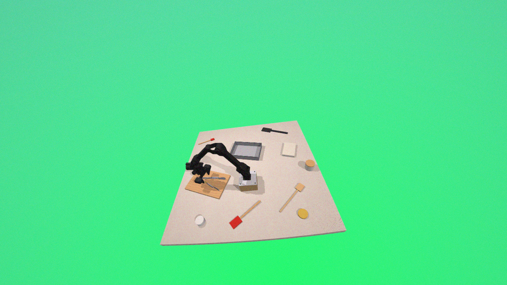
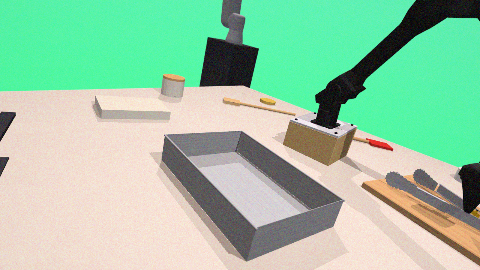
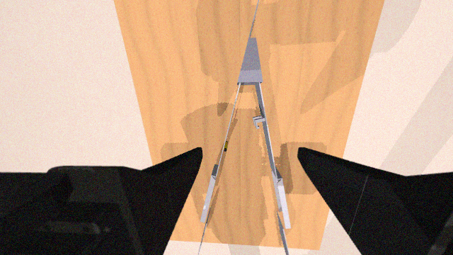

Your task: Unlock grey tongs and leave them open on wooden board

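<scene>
The grey tongs (image 1: 213, 177) (image 2: 431, 198) (image 3: 250, 61) stand on edge on the wooden board (image 1: 195, 188) (image 2: 377, 185) (image 3: 156, 81), with their two arms spread in a V. The hinge end is at the top in the wrist view, and the toothed tips point towards the robot base in the exterior view. My gripper (image 1: 202, 176) (image 3: 248, 151) is open, one finger on the outer side of each arm, and a gap shows on both sides. In the exterior view a finger hides part of the tongs. The roasting tin (image 1: 244, 158) (image 2: 295, 221) holds nothing.
The robot base box (image 1: 248, 187) (image 2: 308, 144) stands beside the board. A white cylinder (image 1: 199, 220) and a red spatula (image 1: 235, 222) (image 2: 380, 144) lie beyond it. A cream block (image 1: 289, 149) (image 2: 134, 109) and a lidded jar (image 1: 309, 165) (image 2: 172, 87) are farther off.
</scene>
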Controlling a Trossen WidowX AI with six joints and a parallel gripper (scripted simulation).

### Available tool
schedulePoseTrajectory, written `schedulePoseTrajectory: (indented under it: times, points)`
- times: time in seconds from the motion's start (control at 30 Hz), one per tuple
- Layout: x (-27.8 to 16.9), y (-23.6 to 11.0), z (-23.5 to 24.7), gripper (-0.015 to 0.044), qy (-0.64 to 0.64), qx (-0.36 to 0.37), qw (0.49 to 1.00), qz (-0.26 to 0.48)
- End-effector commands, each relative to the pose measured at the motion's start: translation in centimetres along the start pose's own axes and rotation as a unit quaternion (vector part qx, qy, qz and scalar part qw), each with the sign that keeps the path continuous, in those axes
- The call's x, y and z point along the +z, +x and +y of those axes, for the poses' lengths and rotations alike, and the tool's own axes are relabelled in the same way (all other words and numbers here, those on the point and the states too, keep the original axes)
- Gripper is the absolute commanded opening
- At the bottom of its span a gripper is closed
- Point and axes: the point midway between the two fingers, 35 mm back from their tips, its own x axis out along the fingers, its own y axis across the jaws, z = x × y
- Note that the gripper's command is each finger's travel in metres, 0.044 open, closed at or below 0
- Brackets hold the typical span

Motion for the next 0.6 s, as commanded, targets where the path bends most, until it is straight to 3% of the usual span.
schedulePoseTrajectory:
  times: [0.0,0.27,0.57]
  points:
    - [0.7,-1.7,-3.2,0.0440,0.003,-0.001,1.000,-0.002]
    - [-0.1,-7.7,-14.3,0.0440,0.002,-0.005,1.000,-0.001]
    - [-0.2,-8.6,-14.6,0.0440,0.003,-0.005,1.000,-0.002]
